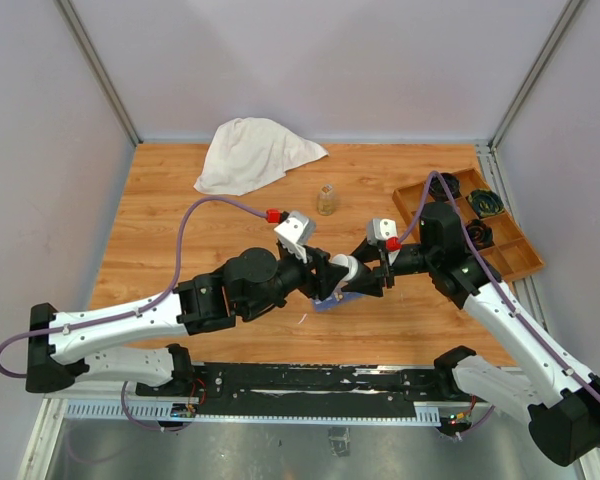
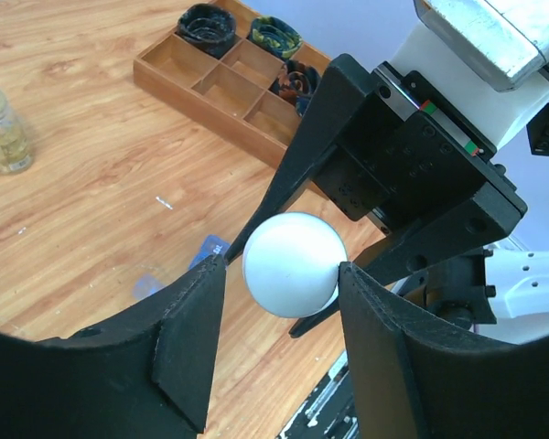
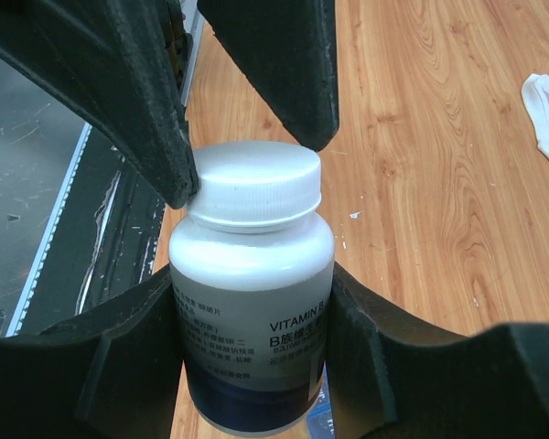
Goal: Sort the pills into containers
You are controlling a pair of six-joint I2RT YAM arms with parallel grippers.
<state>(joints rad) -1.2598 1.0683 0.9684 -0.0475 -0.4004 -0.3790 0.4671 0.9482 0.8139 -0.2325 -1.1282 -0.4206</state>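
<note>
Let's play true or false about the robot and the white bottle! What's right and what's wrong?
1. The right gripper holds the white bottle. True.
2. The bottle's cap is off. False: it is on, with the left gripper closing around it.
3. A white cloth lies on the table. True.
4. The wooden tray is on the robot's left. False: it is on the right.
5. The small glass jar lies on its side. False: it stands upright.

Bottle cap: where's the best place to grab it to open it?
Grip the cap by its round rim, a finger on each side, coming straight at its flat top. The right hand clamps the bottle body, leaving only the cap free.
</note>
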